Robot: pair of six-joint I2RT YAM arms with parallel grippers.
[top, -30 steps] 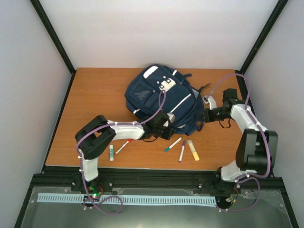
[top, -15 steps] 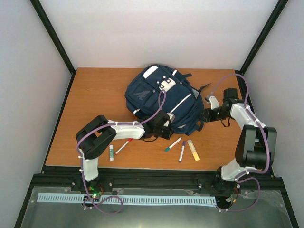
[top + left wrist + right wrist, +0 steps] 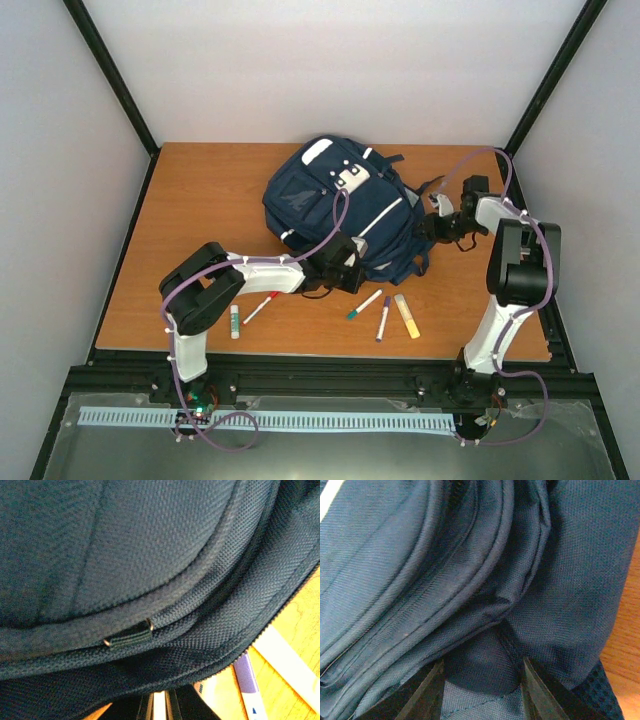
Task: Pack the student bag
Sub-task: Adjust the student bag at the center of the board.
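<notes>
The navy student bag (image 3: 340,205) lies on the wooden table (image 3: 200,220). My left gripper (image 3: 346,270) is at its near edge. In the left wrist view the bag's fabric (image 3: 150,555) fills most of the frame, with a zipper pull (image 3: 128,635) in the middle. The left gripper (image 3: 160,706) has its jaws close together under the fabric's edge. My right gripper (image 3: 433,226) presses into the bag's right side. In the right wrist view the right gripper (image 3: 482,690) is open, with bag fabric (image 3: 480,665) bulging between its fingers.
A green-capped marker (image 3: 364,304), a purple marker (image 3: 383,318) and a yellow highlighter (image 3: 407,315) lie near the front edge, right of centre. A red-tipped marker (image 3: 260,307) and a glue stick (image 3: 234,321) lie front left. Dark straps (image 3: 425,190) trail off the bag's right side.
My right arm has swung toward the back of the table and its gripper has moved up and left against the bag's right side. The left arm and the bag have not moved.
</notes>
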